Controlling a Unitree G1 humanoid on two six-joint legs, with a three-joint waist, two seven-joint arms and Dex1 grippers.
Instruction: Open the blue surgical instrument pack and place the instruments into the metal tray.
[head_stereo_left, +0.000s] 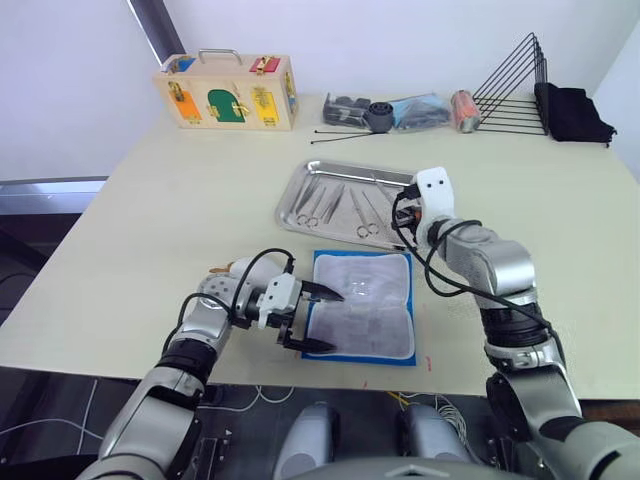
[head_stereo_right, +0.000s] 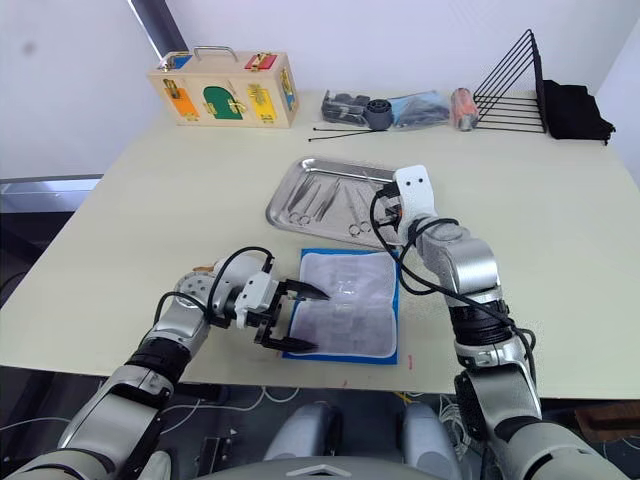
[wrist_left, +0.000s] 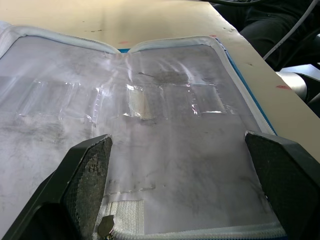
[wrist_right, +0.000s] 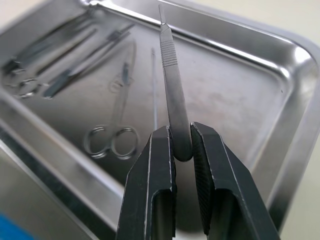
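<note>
The flat bright-blue fabric instrument pack (head_stereo_left: 362, 306) lies wide open near the front edge of the pale desk (head_stereo_left: 150, 220), its grey-white lining and clear sleeves facing up. The left gripper (head_stereo_left: 318, 319) sits at the pack's left edge, its two black fingers spread wide, one over the lining, one at the front-left corner, grasping nothing. In the left wrist view the sleeves (wrist_left: 125, 100) look flat between those parted fingers (wrist_left: 87, 170).

Just behind the pack sits the shallow shiny steel tray (head_stereo_left: 300, 188), towards the middle of the desk, with ring-handled scissors (wrist_right: 112, 137) and several thin silver tools (head_stereo_left: 335, 200) lying inside. The right gripper (wrist_right: 181, 145) hangs over the tray's right end, clenched on a slim grey metal scalpel handle (wrist_right: 172, 85) that points out over the tray floor, clear of the tools below.

Along the back edge stand a wooden latch box (head_stereo_left: 228, 92) and a black wire rack (head_stereo_left: 515, 85).
</note>
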